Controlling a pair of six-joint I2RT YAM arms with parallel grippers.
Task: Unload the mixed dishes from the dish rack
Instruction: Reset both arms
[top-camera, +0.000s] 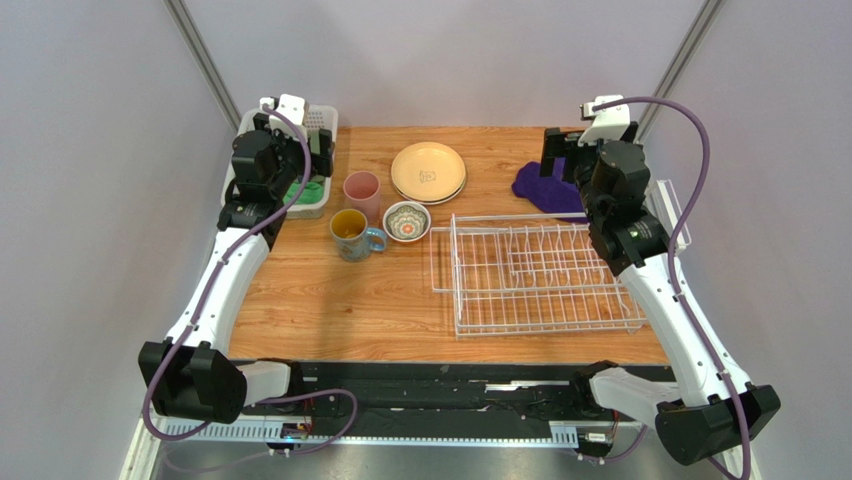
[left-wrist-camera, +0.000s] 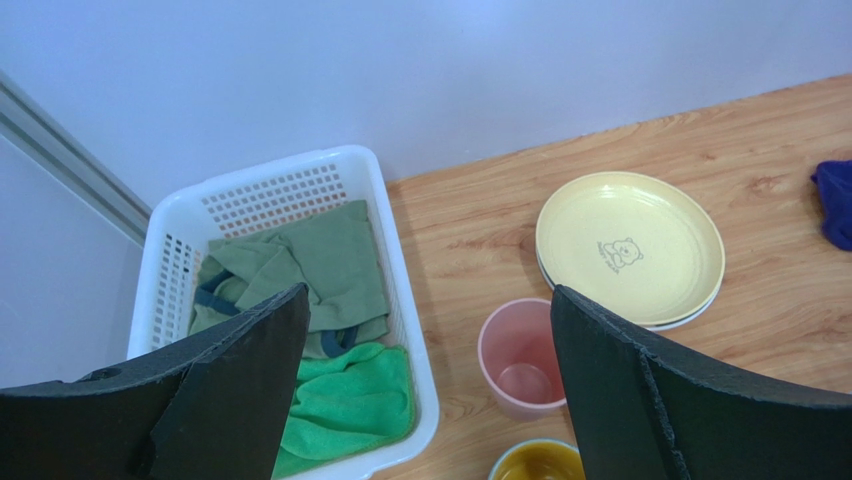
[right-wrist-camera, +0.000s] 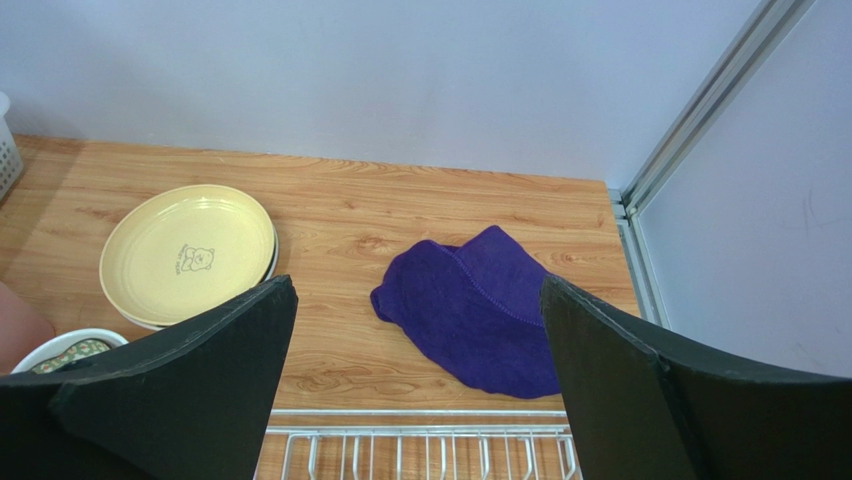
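Observation:
The white wire dish rack (top-camera: 535, 272) stands on the table's right half with no dishes in it; its far rail shows in the right wrist view (right-wrist-camera: 420, 425). Stacked cream plates (top-camera: 428, 171) lie at the back middle and show in the wrist views (left-wrist-camera: 628, 246) (right-wrist-camera: 188, 253). The pink cup (top-camera: 362, 193) (left-wrist-camera: 520, 358), the blue-handled mug (top-camera: 352, 234) (left-wrist-camera: 535, 462) and a patterned bowl (top-camera: 407, 221) (right-wrist-camera: 62, 352) stand left of the rack. My left gripper (left-wrist-camera: 428, 385) is open and empty above the basket's edge. My right gripper (right-wrist-camera: 418, 375) is open and empty above the purple cloth.
A white mesh basket (top-camera: 322, 123) (left-wrist-camera: 405, 300) with green cloths (left-wrist-camera: 340, 400) sits at the back left. A purple cloth (top-camera: 545, 190) (right-wrist-camera: 480, 305) lies behind the rack. Walls close in on both sides, with a metal post (right-wrist-camera: 690, 120) at the right corner.

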